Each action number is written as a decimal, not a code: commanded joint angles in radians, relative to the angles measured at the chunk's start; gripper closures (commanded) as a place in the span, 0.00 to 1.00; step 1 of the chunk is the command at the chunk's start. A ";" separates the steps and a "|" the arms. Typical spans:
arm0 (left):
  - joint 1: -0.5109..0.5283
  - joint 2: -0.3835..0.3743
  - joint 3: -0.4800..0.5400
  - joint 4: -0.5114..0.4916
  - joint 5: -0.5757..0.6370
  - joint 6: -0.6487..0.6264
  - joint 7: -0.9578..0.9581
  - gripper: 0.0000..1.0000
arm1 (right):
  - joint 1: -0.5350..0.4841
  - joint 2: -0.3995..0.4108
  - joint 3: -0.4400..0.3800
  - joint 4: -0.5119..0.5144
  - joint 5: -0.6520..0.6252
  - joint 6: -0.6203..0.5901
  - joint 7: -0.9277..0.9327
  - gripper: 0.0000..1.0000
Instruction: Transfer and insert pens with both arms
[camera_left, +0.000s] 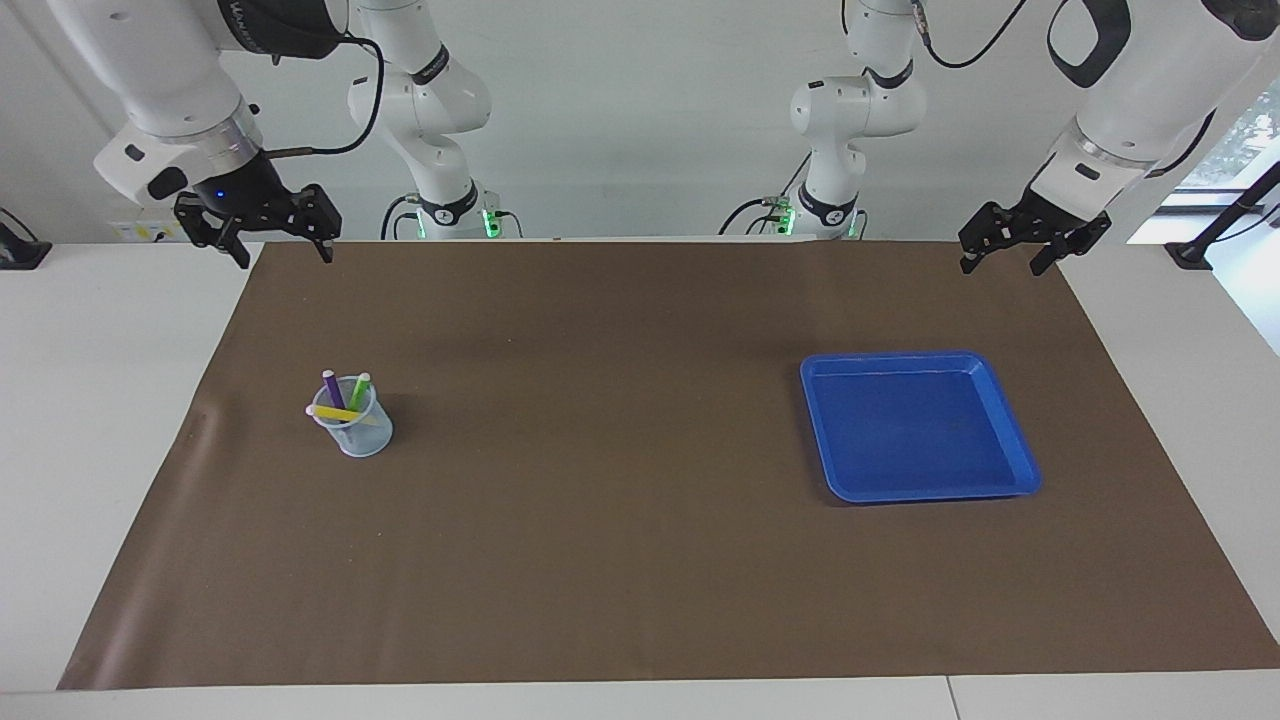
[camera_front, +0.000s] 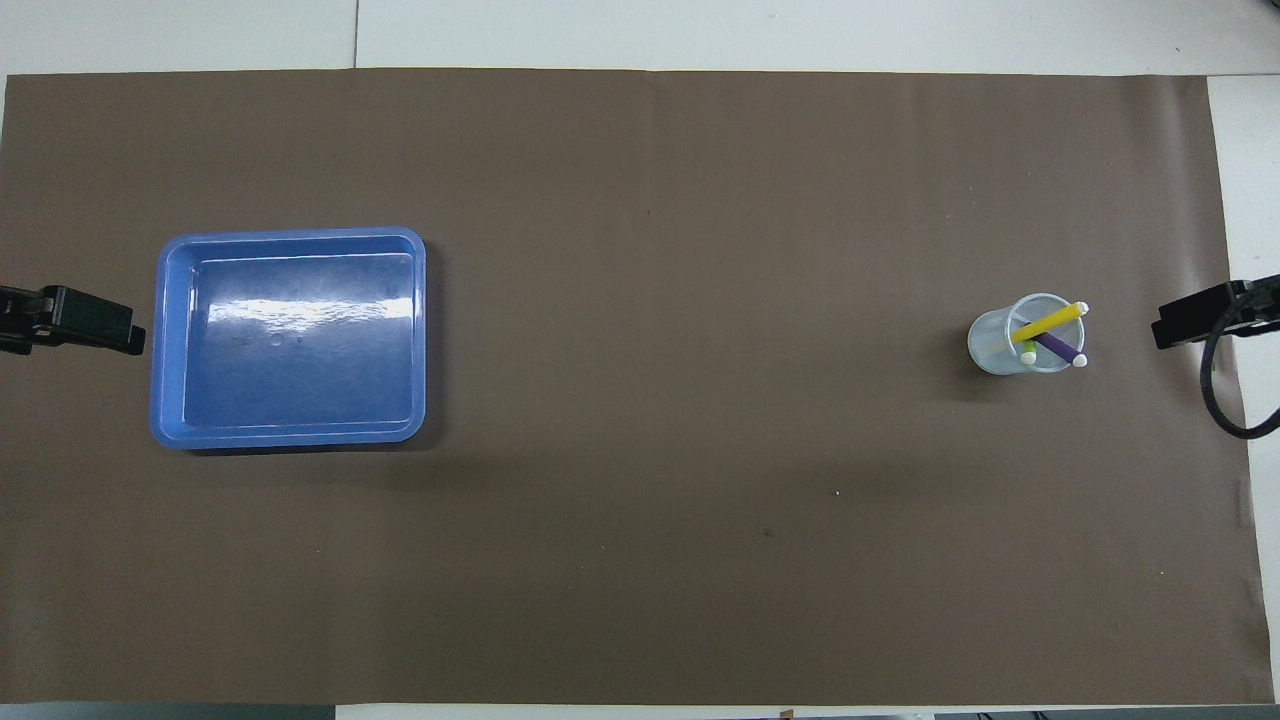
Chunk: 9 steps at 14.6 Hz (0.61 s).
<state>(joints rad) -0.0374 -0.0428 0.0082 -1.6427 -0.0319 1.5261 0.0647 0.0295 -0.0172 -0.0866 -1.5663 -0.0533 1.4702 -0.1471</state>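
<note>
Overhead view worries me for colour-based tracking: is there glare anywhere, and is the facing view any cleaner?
Overhead view: a bright white streak of glare runs across the floor of the blue tray, nearer its edge farther from the robots; the clear cup casts a soft shadow on the brown mat. Facing view: the tray floor looks evenly blue with no streak, and a window burns bright at the frame's edge.
</note>
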 joint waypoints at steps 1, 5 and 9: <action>-0.012 -0.031 0.003 -0.034 0.023 0.023 -0.017 0.00 | -0.034 -0.004 0.022 0.006 0.018 -0.010 0.018 0.00; -0.010 -0.031 0.001 -0.034 0.023 0.019 -0.016 0.00 | -0.057 0.000 0.054 0.014 0.020 -0.014 0.018 0.00; -0.010 -0.031 0.001 -0.034 0.023 0.017 -0.016 0.00 | -0.057 0.006 0.044 0.017 0.027 -0.011 0.017 0.00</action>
<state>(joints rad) -0.0375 -0.0430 0.0071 -1.6427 -0.0319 1.5265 0.0644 -0.0070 -0.0174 -0.0500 -1.5655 -0.0528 1.4702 -0.1453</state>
